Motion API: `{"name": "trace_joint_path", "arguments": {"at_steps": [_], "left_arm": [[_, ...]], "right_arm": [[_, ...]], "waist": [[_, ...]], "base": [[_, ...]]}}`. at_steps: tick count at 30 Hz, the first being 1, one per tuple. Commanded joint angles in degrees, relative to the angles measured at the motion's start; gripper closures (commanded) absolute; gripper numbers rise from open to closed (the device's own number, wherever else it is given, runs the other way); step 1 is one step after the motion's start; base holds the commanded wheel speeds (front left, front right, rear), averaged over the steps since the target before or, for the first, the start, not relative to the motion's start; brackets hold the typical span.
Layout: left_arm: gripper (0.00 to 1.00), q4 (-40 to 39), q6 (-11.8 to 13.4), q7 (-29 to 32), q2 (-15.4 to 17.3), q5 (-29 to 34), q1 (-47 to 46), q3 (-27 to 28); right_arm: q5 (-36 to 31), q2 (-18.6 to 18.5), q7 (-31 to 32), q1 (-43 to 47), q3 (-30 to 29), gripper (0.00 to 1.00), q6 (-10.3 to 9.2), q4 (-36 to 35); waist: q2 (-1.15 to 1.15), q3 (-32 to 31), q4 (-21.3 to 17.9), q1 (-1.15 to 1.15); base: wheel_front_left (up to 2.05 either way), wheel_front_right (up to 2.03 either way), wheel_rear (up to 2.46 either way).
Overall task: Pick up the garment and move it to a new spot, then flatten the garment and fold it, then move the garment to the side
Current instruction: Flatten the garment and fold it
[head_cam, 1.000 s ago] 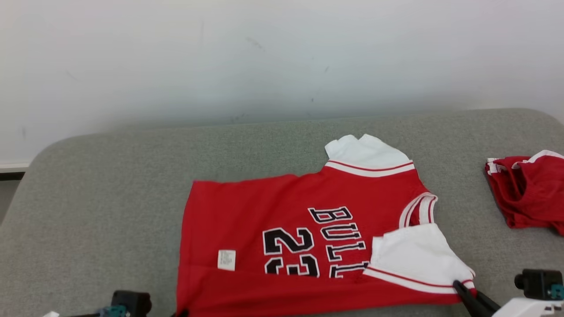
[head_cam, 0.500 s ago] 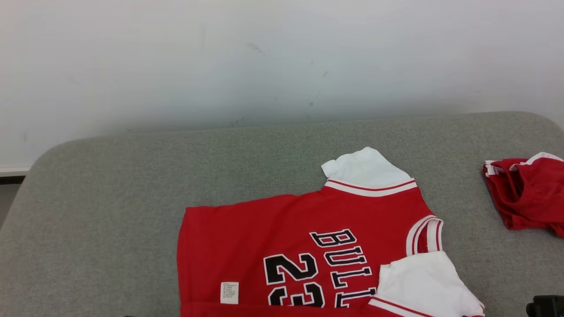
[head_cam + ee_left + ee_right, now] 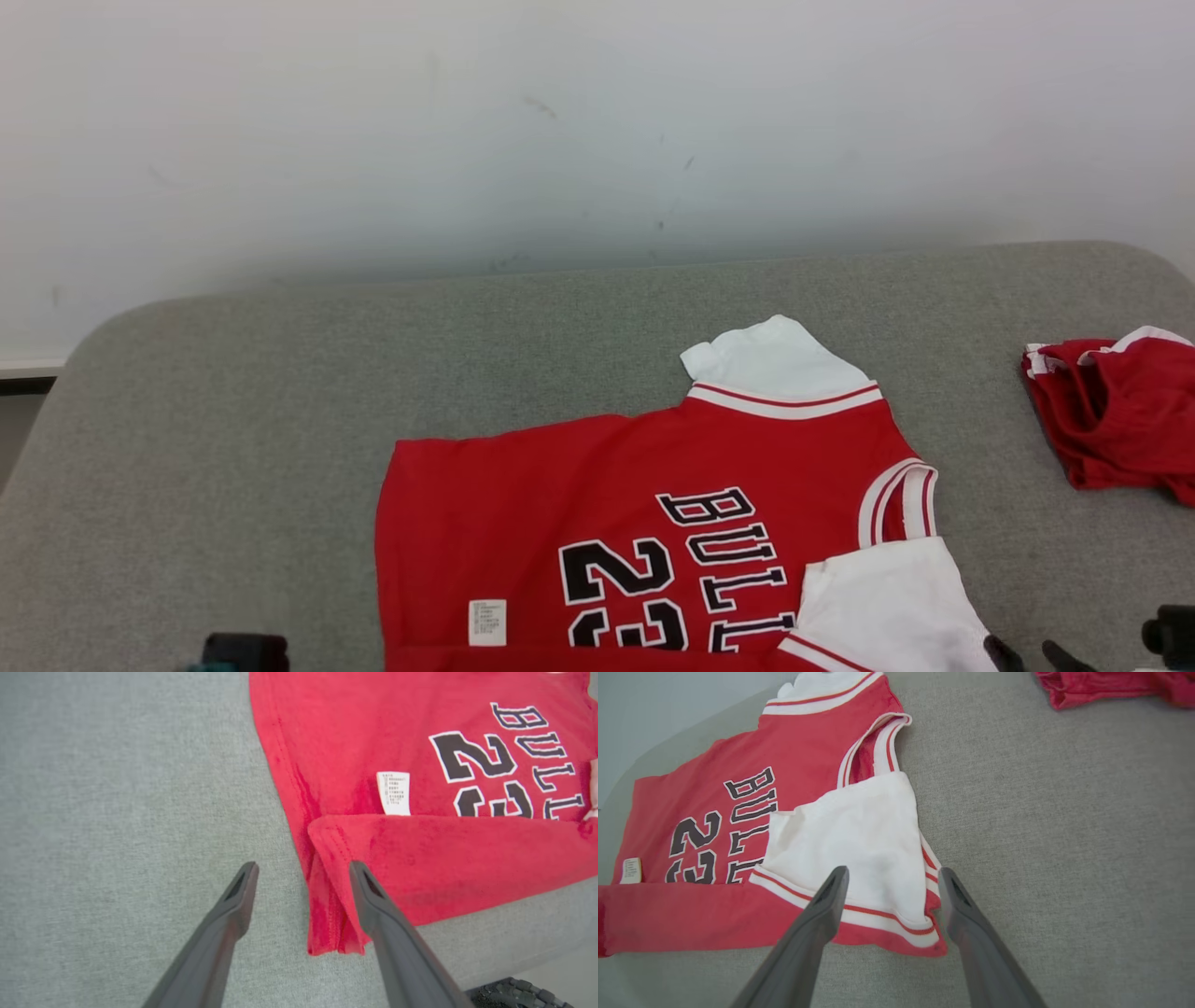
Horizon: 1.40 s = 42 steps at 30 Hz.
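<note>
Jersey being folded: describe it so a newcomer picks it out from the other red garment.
Start at the grey pad under the white wall. The jersey lies spread near its front middle. Unlike the bunched red garment at the right edge, it has black 23 lettering, white sleeves and a small white tag.

Bright, even, diffuse light. Soft shadow beneath hem of red fabric basketball jersey (image 3: 714,924). Right wrist view slightly washed-out. Wrist views bow toward edges; left gripper's long dark fingers (image 3: 402,956) soft-focus near bottom.
</note>
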Motion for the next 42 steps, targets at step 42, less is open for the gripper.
{"name": "trace_joint_path", "arguments": {"at_steps": [42], "left_arm": [[0.00,18.85,-11.91,-9.23,-8.27,6.52,-43.41,-4.49]], "right_arm": [[5.64,-8.71,-11.84,-68.19,26.39,0.00,0.01,40.25]], "waist": [[0.00,27.50,9.36,0.00]], "base": [[0.00,0.00,0.00]]}}
